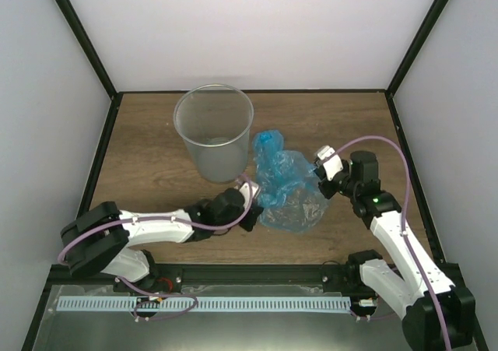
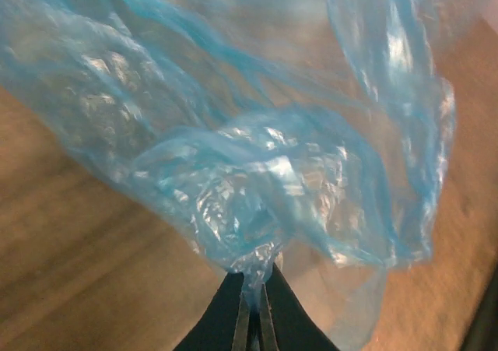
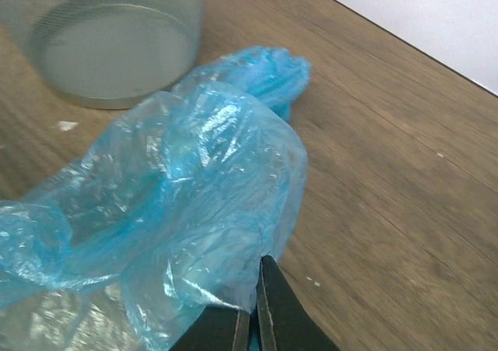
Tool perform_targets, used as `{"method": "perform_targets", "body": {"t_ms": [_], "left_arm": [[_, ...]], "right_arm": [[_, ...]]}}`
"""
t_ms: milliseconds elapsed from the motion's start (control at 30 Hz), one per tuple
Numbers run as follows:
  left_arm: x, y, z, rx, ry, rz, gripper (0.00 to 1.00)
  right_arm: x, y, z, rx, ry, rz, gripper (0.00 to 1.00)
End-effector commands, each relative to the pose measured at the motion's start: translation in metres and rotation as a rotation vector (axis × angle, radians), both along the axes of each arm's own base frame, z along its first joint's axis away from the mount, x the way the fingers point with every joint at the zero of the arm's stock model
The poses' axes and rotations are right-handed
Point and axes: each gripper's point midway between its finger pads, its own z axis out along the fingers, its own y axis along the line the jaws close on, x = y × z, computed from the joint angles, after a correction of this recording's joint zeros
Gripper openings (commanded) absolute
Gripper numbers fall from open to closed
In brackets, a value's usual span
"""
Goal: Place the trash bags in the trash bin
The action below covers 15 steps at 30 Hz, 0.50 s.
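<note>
Left wrist view: left pincer clenched on a thin pucker of the trash bags, heaped on the surface beside the trash bin; right pincer clenched, hold unclear. Slick film could slip free when lifted.

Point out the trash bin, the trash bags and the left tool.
trash bin (image 1: pixel 212 145), top view, grey side wall.
trash bags (image 1: pixel 289 194), top view, middle of the crumpled blue film.
left tool (image 2: pixel 255 282), left wrist view, between fingertips pinching the film.
</note>
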Motion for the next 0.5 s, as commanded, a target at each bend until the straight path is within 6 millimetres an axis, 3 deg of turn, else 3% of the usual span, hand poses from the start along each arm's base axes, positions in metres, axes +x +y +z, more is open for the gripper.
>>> {"method": "perform_targets", "body": {"t_ms": [0, 33, 100, 167, 200, 267, 333, 367, 400, 433, 467], "left_arm": [[0.063, 0.012, 0.057, 0.152, -0.120, 0.285, 0.04], [0.077, 0.004, 0.084, 0.161, -0.154, 0.314, 0.04], [0.101, -0.018, 0.145, 0.165, -0.239, 0.327, 0.04], [0.118, -0.040, 0.221, 0.146, -0.350, 0.333, 0.04], [0.120, -0.047, 0.263, 0.132, -0.422, 0.331, 0.04], [0.113, -0.057, 0.343, 0.078, -0.581, 0.338, 0.04], [0.092, -0.061, 0.403, 0.008, -0.706, 0.321, 0.04], [0.080, -0.063, 0.419, -0.022, -0.744, 0.294, 0.04], [0.070, -0.068, 0.423, -0.040, -0.761, 0.250, 0.04], [0.066, -0.070, 0.415, -0.039, -0.756, 0.225, 0.04], [0.067, -0.072, 0.394, -0.019, -0.737, 0.216, 0.04]], "right_arm": [[0.034, -0.033, 0.028, -0.033, -0.072, -0.188, 0.01], [0.046, -0.039, 0.036, -0.049, -0.068, -0.214, 0.01], [0.073, -0.056, 0.085, -0.051, -0.123, -0.269, 0.01], [0.096, -0.075, 0.163, -0.006, -0.213, -0.316, 0.01], [0.099, -0.082, 0.214, 0.027, -0.281, -0.331, 0.01], [0.084, -0.086, 0.307, 0.076, -0.436, -0.326, 0.01], [0.044, -0.078, 0.378, 0.106, -0.607, -0.281, 0.01], [0.024, -0.074, 0.396, 0.115, -0.674, -0.258, 0.01], [0.007, -0.071, 0.400, 0.121, -0.718, -0.239, 0.01], [-0.006, -0.069, 0.394, 0.118, -0.744, -0.229, 0.01], [-0.007, -0.069, 0.370, 0.104, -0.731, -0.229, 0.01]]}}
